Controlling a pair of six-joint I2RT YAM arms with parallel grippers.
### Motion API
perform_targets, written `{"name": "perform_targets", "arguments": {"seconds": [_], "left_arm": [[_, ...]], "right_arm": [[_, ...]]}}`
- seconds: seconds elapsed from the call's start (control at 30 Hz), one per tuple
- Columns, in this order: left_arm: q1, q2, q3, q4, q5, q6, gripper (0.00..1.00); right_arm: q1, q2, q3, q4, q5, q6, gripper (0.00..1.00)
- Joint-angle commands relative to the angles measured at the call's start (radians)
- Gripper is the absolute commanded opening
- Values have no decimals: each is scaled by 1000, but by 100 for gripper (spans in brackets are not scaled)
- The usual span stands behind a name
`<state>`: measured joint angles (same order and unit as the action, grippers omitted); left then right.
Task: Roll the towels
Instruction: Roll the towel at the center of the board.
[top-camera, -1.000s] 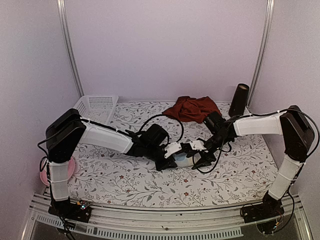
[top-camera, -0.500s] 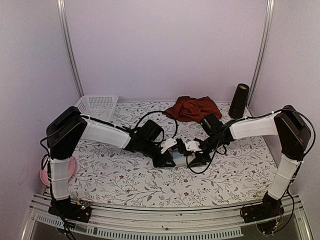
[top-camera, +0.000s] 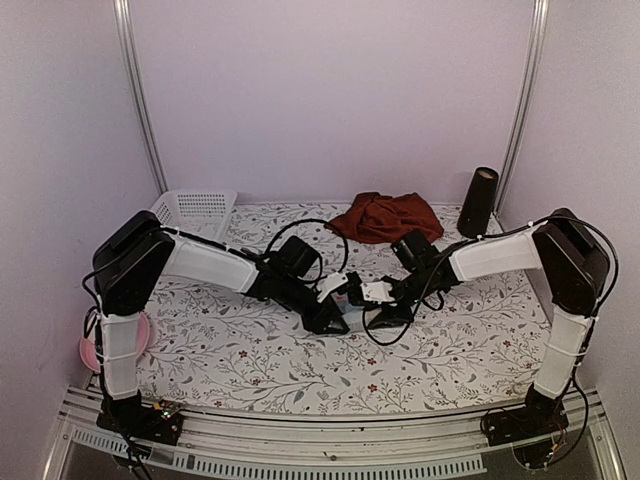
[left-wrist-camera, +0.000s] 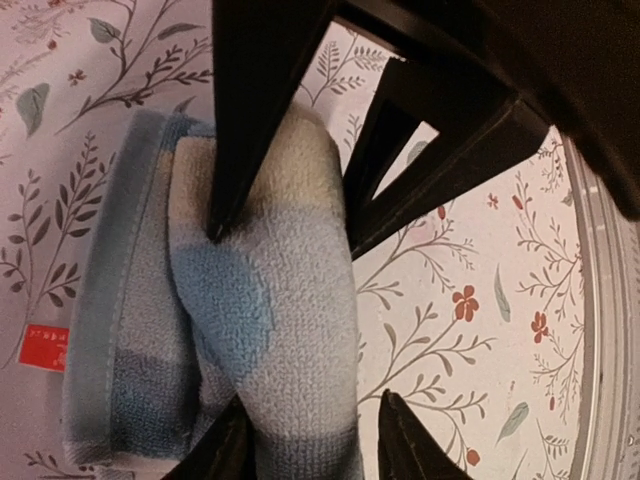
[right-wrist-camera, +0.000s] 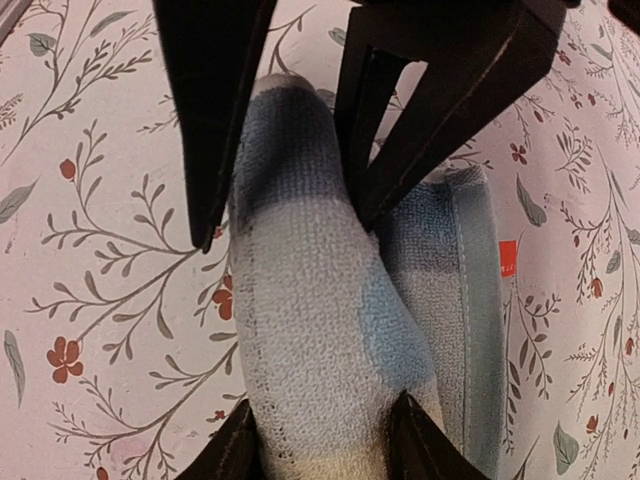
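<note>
**Change since the earlier frames.** The right arm has reached farther from its base toward the table middle. The left gripper (left-wrist-camera: 285, 240) and right gripper (right-wrist-camera: 285, 235) now stand closer together, and they cover more of the checked towel (left-wrist-camera: 280, 330) in the top view. The maroon towel (top-camera: 385, 217), basket (top-camera: 195, 210) and cylinder (top-camera: 479, 200) have not moved.

**Grippers.**
- Left gripper: it is open around one end of the roll. One fingertip dents the cloth on top and the other is at the roll's side.
- Right gripper: it is closing on the opposite end, with one finger on each side of the roll.

**Count.**
- Arms: two, each with one gripper.
- Towels: two.
  - The checked towel lies mid-table between the grippers. It is mostly rolled, with a flat blue-edged flap beside the roll, and a red tag (left-wrist-camera: 45, 347) shows at the flap's outer edge.
  - The maroon towel lies crumpled at the far edge, well apart from the grippers.
- Basket: one, white, at the far left corner.
- Cylinder: one, black, upright at the far right corner.
- Pink disc (top-camera: 88, 350): one, at the near left edge, partly behind the left arm.

**Surface and room.** A metal rail (top-camera: 300, 420) runs along the near edge and carries the arm bases. The table cover (top-camera: 250, 350) is white with a leaf-and-flower print. Pale lilac walls enclose the table on three sides. Two metal posts (top-camera: 140, 100) rise at the back corners.
</note>
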<state>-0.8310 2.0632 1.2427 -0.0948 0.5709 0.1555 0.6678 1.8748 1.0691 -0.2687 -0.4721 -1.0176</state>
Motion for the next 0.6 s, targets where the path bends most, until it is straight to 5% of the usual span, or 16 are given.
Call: {"name": "perform_targets", "arguments": {"seconds": [0.0, 0.23, 0.57], "left_arm": [[13, 16, -39, -62, 18, -14, 42], [12, -106, -139, 56, -34, 11, 59], [-67, -274, -285, 234, -239, 118, 72]], "right_arm": [[13, 61, 10, -7, 108, 57, 38], [14, 79, 41, -83, 81, 44, 13], [13, 143, 131, -310, -31, -34, 12]]}}
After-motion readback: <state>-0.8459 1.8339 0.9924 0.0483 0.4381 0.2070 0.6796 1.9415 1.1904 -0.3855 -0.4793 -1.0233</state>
